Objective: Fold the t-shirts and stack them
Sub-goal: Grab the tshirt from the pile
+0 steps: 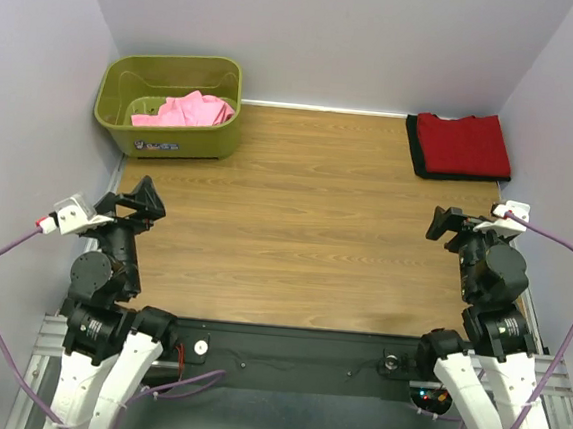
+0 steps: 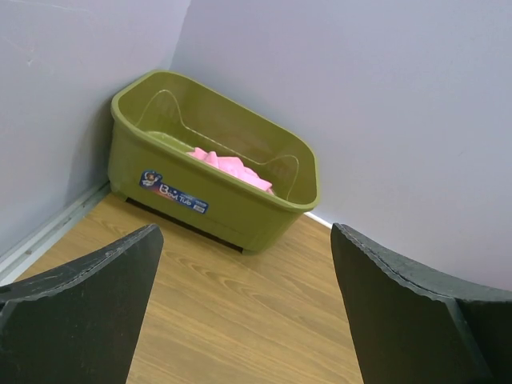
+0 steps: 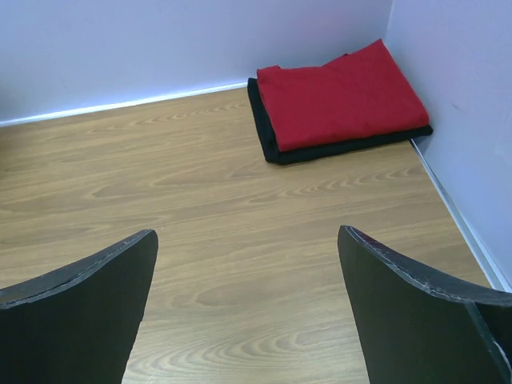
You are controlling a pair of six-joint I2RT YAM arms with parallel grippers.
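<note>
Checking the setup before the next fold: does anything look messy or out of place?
Only the pink t-shirt, crumpled in the green basket. The red t-shirt lies neatly folded on the black one, far right.

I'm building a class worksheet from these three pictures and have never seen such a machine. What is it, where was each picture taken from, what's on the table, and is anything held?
These are two robot arms, left and right, bolted at the near edge of a wooden table. The wide picture looks down from above and behind them. The other two come from a camera on each wrist, with that tool's two dark fingers at the bottom. The left tool faces an olive-green basket holding a crumpled pink t-shirt. The right tool faces a folded red t-shirt lying on a black t-shirt in the far right corner. Both tools are open and hold nothing.
</note>
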